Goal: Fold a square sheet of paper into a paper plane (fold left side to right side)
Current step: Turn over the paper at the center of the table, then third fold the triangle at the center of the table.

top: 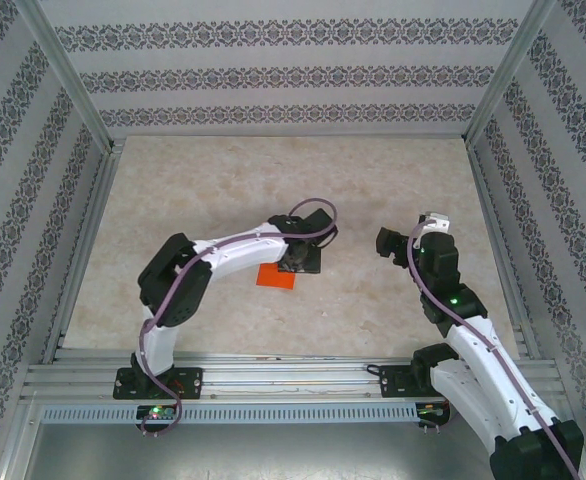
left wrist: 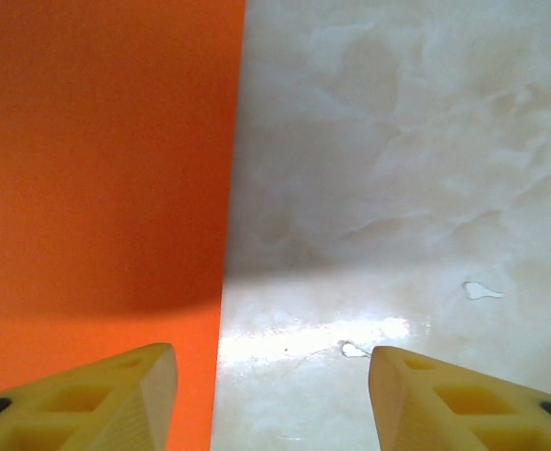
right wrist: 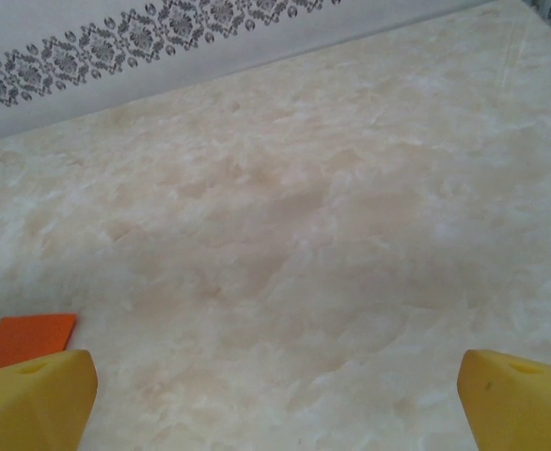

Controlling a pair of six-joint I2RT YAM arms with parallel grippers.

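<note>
The orange sheet of paper point(top: 275, 276) lies flat on the marble table, partly under my left gripper point(top: 300, 258), which hovers just above its right part. In the left wrist view the paper point(left wrist: 97, 188) covers the left side, its straight edge running down between my yellow fingers point(left wrist: 134, 399). The left gripper point(left wrist: 271, 395) is open and holds nothing; one finger is over the paper, the other over bare table. My right gripper point(top: 403, 238) hangs open to the right, apart from the paper. A corner of the paper point(right wrist: 26, 336) peeks out at the lower left of the right wrist view.
Patterned walls with metal posts point(top: 68, 80) enclose the marble table point(top: 223, 200) on three sides. An aluminium rail point(top: 293, 375) carrying both arm bases runs along the near edge.
</note>
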